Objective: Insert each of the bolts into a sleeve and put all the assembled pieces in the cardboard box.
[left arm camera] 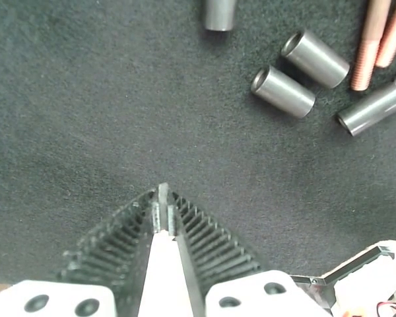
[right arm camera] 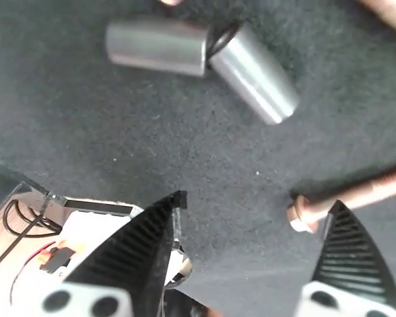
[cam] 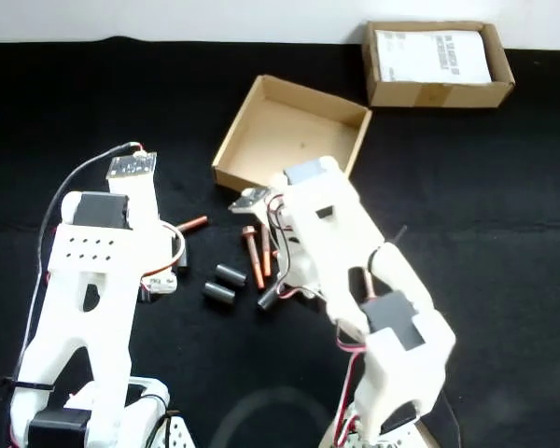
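Left gripper (left arm camera: 163, 198): jaws closed tight, nothing held; sits over bare cloth, near the dark grey metal sleeves (left arm camera: 284, 91).
Right gripper (right arm camera: 256, 201): jaws spread wide, empty; copper-coloured threaded bolt (right arm camera: 346, 198) lies just beside one finger, prob. lined up for a pick.
Parts: loose on black cloth table (cam: 485, 233), none assembled yet.
Shallow open cardboard box (cam: 289, 131): beyond the parts, apparently empty.

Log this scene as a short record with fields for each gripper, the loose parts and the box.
left gripper: shut, empty, over bare black cloth
right gripper: open, the head of a copper bolt lying beside one fingertip
sleeves: at least five, loose on the cloth
cardboard box: open, empty
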{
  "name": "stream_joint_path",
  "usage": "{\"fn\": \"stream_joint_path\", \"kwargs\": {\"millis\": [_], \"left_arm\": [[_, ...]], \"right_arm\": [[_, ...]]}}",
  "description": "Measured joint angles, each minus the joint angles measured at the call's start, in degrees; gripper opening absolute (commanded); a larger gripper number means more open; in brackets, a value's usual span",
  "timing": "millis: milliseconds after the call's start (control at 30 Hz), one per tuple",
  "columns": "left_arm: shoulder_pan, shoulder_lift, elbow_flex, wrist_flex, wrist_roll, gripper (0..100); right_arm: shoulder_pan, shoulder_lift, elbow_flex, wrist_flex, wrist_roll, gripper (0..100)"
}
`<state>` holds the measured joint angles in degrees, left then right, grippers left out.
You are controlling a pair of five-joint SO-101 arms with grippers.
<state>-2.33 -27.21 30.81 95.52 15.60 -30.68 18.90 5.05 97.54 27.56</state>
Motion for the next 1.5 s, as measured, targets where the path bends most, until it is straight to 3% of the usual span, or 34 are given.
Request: {"fn": "stream_joint_path", "kwargs": {"millis": [333, 500, 733, 1067, 1233, 1500], "left_arm": [[0.0, 0.0, 0.0, 0.0, 0.0, 1], [-0.88, 0.0, 0.0, 0.0, 0.0, 1], [-4.75, 0.0, 3.16, -2.9, 0.09, 1], [-4.92, 0.0, 9.67, -8.26, 0.18, 1], [-5.01, 0.0, 9.76, -8.79, 0.18, 1], [-5.01, 0.0, 9.76, -9.41, 0.18, 1]], "right_arm": [[-0.7, 4.48, -3.52, -5.54, -0.53, 31.0], [-3.16, 4.48, -5.54, -5.89, 3.25, 31.0], [-5.1, 6.07, -5.63, -9.49, 3.69, 31.0], [-5.36, 15.65, -10.81, -9.67, 4.75, 30.9], [-5.01, 16.79, -13.01, -9.67, 4.75, 16.9], [-4.66, 17.32, -14.68, -11.52, 4.75, 14.2]]}}
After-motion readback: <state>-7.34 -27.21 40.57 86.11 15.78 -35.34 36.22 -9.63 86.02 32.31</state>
